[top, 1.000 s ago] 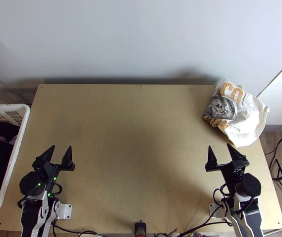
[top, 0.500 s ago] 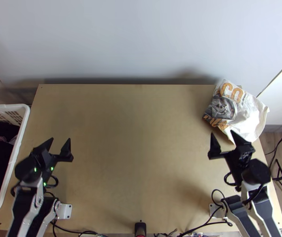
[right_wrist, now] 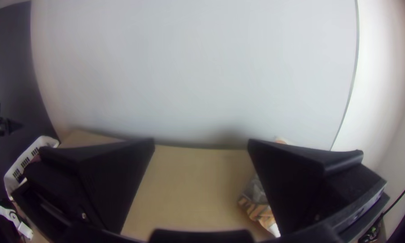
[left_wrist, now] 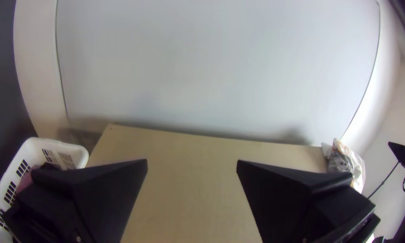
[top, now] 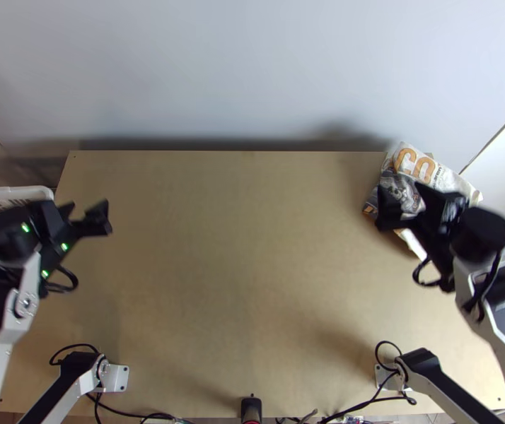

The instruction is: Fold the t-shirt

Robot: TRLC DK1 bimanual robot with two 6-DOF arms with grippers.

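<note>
a table (top: 238, 283) made of smooth, dull wood, a t-shirt (top: 426, 168) made of wrinkly cloth, a laundry basket (top: 13, 191) made of plastic, the left gripper (top: 88, 205) and right gripper (top: 399, 187) finished dull

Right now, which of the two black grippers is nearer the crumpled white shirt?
The right gripper: seen from above, it overlaps the shirt; the left gripper is across the table, near the white basket.

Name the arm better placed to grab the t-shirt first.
Right, most likely: its open gripper is over the bunched t-shirt, while the left gripper is across the table, beside the basket.
</note>
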